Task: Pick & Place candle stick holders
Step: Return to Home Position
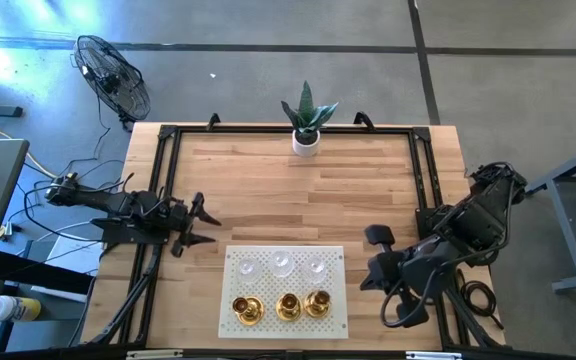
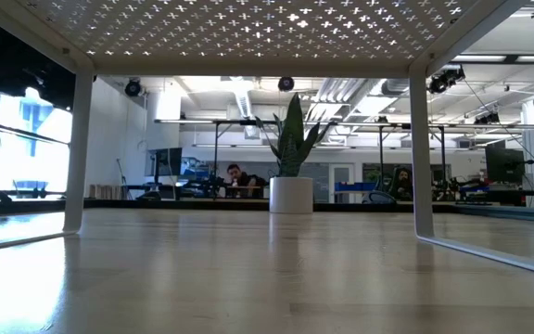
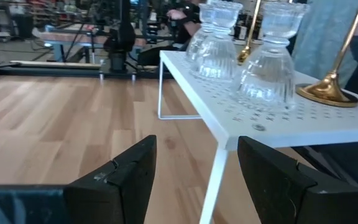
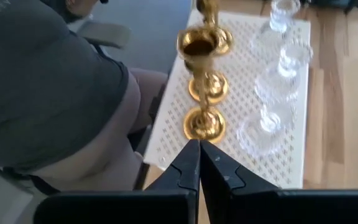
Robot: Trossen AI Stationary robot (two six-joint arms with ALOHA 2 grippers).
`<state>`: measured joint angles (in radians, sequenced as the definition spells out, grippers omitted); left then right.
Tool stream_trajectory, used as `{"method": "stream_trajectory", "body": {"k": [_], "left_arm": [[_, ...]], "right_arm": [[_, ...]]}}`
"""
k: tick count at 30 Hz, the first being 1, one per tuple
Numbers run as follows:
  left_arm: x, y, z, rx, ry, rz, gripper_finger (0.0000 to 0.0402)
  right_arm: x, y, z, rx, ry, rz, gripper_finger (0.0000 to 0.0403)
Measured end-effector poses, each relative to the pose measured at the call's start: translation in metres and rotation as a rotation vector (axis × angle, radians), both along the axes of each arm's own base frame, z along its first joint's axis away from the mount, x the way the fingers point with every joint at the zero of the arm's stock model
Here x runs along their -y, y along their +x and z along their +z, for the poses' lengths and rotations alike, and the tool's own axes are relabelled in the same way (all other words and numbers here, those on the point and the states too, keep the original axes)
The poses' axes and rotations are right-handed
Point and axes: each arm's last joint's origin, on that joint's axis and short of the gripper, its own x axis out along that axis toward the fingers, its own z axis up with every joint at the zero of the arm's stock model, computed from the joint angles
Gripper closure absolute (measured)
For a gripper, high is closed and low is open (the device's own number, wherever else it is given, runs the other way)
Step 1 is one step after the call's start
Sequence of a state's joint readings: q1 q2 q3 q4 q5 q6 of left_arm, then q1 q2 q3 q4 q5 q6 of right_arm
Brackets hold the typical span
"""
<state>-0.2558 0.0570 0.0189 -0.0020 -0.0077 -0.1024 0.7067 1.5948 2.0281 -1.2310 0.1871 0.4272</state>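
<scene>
Three clear glass candle stick holders (image 1: 283,265) stand in the far row of a raised white perforated rack (image 1: 230,325). Three gold holders (image 1: 288,306) stand on their round bases in its near row. My left gripper (image 1: 203,225) is open and empty, left of the rack's far left corner. In the left wrist view (image 3: 194,168) it points at the rack's leg, with the glass holders (image 3: 269,68) and a gold base (image 3: 328,90) beyond. My right gripper (image 1: 368,272) is shut and empty just right of the rack. In the right wrist view (image 4: 199,155) it points at the gold holders (image 4: 205,123).
A white pot with a green plant (image 1: 307,125) stands at the table's far edge. A black frame (image 1: 288,131) runs round the tabletop. The low view looks out from under the rack (image 2: 248,28). A person in grey (image 4: 42,93) is close by the near edge.
</scene>
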Motion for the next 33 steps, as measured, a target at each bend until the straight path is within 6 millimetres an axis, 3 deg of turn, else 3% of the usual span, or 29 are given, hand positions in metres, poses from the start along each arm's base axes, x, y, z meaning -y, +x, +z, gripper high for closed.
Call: {"method": "stream_trajectory", "body": {"k": [6, 15, 24, 29, 33], "left_arm": [[0.001, 0.000, 0.000, -0.002, -0.012, -0.019, 0.0183], [0.000, 0.000, 0.000, -0.006, -0.031, -0.016, 0.0183], [-0.002, 0.000, 0.006, 0.014, -0.060, 0.077, 0.0183], [-0.008, -0.006, 0.034, 0.100, 0.043, 0.225, 0.0207], [-0.012, -0.014, 0.060, 0.128, 0.171, 0.293, 0.0277]], "right_arm": [[0.003, -0.001, -0.002, 0.000, -0.073, -0.013, 0.0402], [0.000, 0.007, 0.007, 0.220, -0.252, 0.109, 0.0402], [0.002, 0.014, 0.018, 0.400, -0.444, -0.004, 0.0403], [0.004, 0.009, 0.031, 0.530, -0.671, -0.174, 0.0403], [0.017, -0.025, 0.054, 0.604, -0.729, -0.215, 0.0403]]}}
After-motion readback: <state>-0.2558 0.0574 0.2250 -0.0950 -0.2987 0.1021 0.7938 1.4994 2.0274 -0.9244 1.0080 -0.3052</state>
